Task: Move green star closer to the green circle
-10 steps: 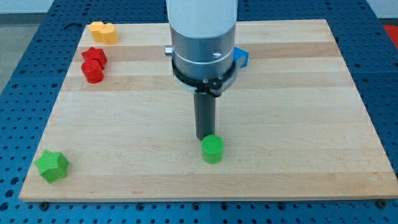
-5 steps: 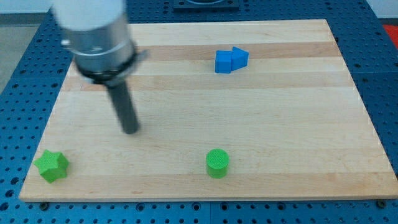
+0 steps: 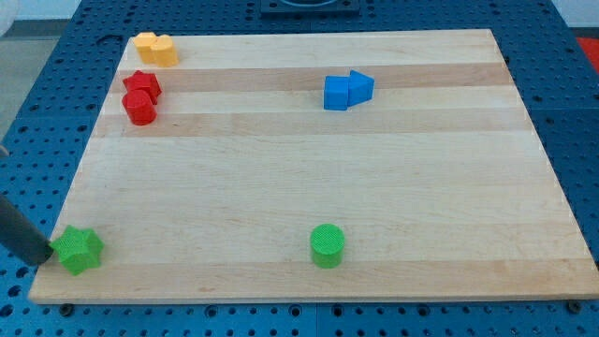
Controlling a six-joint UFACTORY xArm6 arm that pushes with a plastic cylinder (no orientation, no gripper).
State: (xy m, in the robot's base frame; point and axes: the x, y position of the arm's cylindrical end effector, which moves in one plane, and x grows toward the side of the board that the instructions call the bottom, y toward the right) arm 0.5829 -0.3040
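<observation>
The green star (image 3: 78, 249) lies at the board's bottom left corner. The green circle (image 3: 327, 245) stands near the bottom edge, a little right of the middle, far to the right of the star. My rod enters from the view's left edge, and my tip (image 3: 43, 259) rests just left of the green star, touching or nearly touching it.
A red star (image 3: 142, 84) and a red cylinder (image 3: 140, 108) sit together at the upper left. Two yellow blocks (image 3: 155, 47) lie at the top left corner. A blue cube (image 3: 337, 93) and a blue triangle (image 3: 361, 86) sit together at the upper middle right.
My tip has left the green circle, nudging it slightly down, and swept left and down across the board to the left side of the green star. The star has not moved.
</observation>
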